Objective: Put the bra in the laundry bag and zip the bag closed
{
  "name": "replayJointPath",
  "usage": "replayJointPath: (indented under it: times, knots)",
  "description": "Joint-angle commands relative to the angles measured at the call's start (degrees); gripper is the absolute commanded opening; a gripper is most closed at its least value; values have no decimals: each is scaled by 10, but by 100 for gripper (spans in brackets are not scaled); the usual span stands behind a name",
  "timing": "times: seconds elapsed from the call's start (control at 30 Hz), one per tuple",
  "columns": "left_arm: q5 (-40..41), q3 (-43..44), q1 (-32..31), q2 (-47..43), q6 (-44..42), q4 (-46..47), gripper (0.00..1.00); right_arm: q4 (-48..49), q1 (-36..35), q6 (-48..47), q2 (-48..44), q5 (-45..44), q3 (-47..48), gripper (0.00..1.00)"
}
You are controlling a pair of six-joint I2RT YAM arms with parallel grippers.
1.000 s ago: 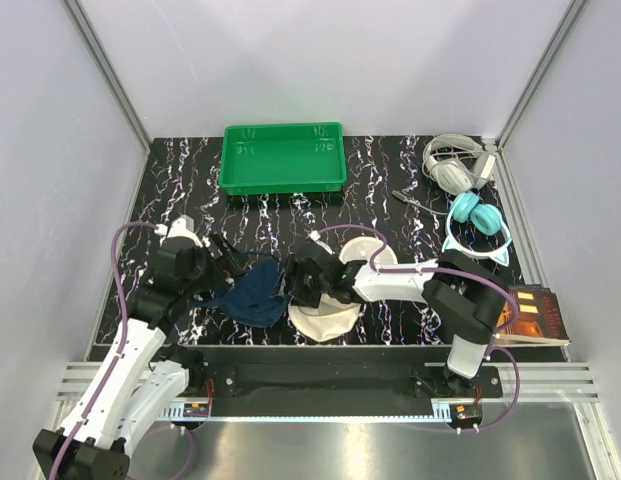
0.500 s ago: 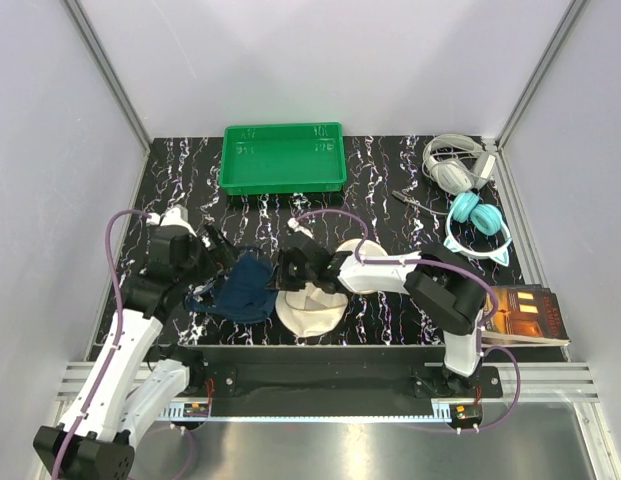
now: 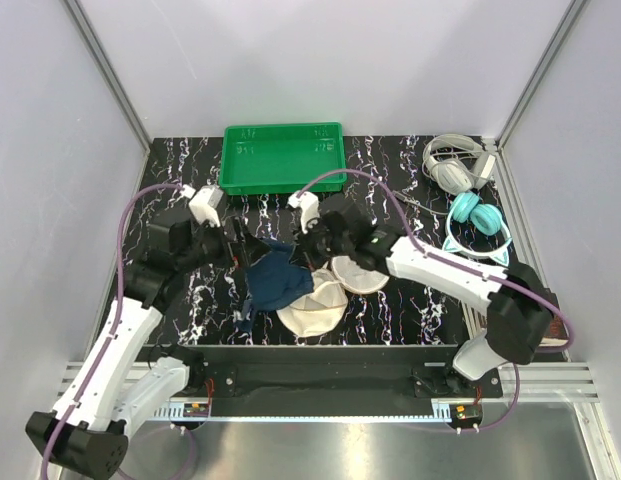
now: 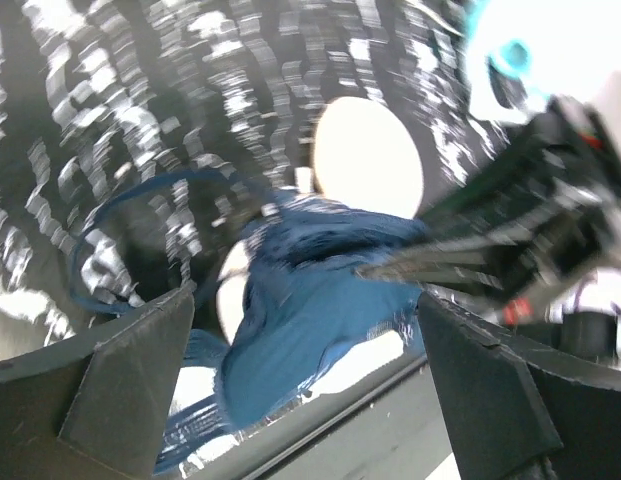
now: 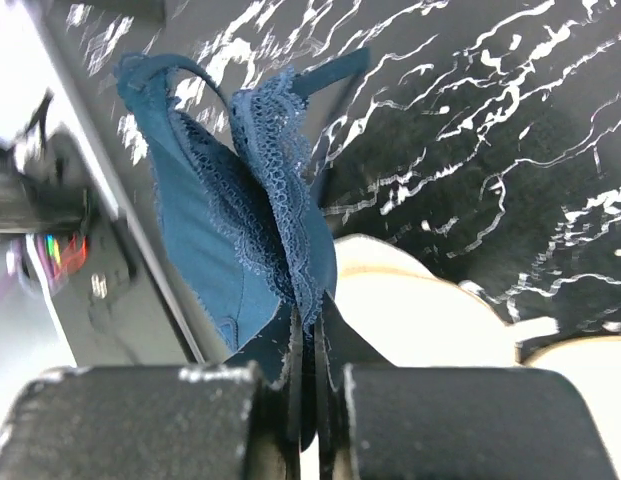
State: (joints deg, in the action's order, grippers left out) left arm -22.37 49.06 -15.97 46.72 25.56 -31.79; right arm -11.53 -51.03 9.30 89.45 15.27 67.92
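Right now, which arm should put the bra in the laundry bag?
Right: the right hand is shut on the bra, held at the edge of the laundry bag. Left hand is open, empty.

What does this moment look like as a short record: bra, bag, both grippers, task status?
bra: lifted, hanging by its lace edge
right gripper: shut on the bra
left gripper: open, beside the bra, holding nothing
laundry bag: lying open on the table, partly under the bra
status: bra not yet inside; bag not zipped
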Motion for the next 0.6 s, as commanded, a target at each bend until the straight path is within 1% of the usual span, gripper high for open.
replayJointPath:
  times: [0.0, 0.07, 0.1, 0.13, 0.23, 0.27, 0.3, 0.37, 0.47, 0.5, 0.57]
  knots:
    - [-55, 64, -57, -9, -83, 31, 99, -79, 46, -146, -38, 155, 15, 0]
    - [-75, 68, -66, -15, -107, 32, 99, -131, 50, -183, -44, 195, 26, 0]
    - [-99, 74, -76, -18, -114, 33, 99, -149, 50, -195, -45, 234, 31, 0]
    - [-108, 75, -82, -17, -127, 33, 99, -188, 50, -211, -41, 252, 36, 0]
    - [-151, 83, -110, -2, -146, 32, 99, -259, 50, -220, -25, 325, 66, 0]
    - [-151, 84, -126, 1, -147, 32, 99, -269, 50, -219, -24, 358, 74, 0]
    - [-150, 85, -134, 6, -151, 33, 99, -276, 50, -217, -29, 372, 74, 0]
    - [-153, 82, -146, 19, -160, 34, 99, -275, 49, -212, -40, 390, 65, 0]
    - [-173, 76, -153, 38, -169, 34, 99, -276, 50, -206, -67, 381, 56, 0]
    - [-195, 74, -155, 43, -172, 34, 99, -276, 50, -206, -76, 379, 55, 0]
    - [-213, 72, -165, 56, -174, 34, 99, -277, 50, -204, -81, 379, 54, 0]
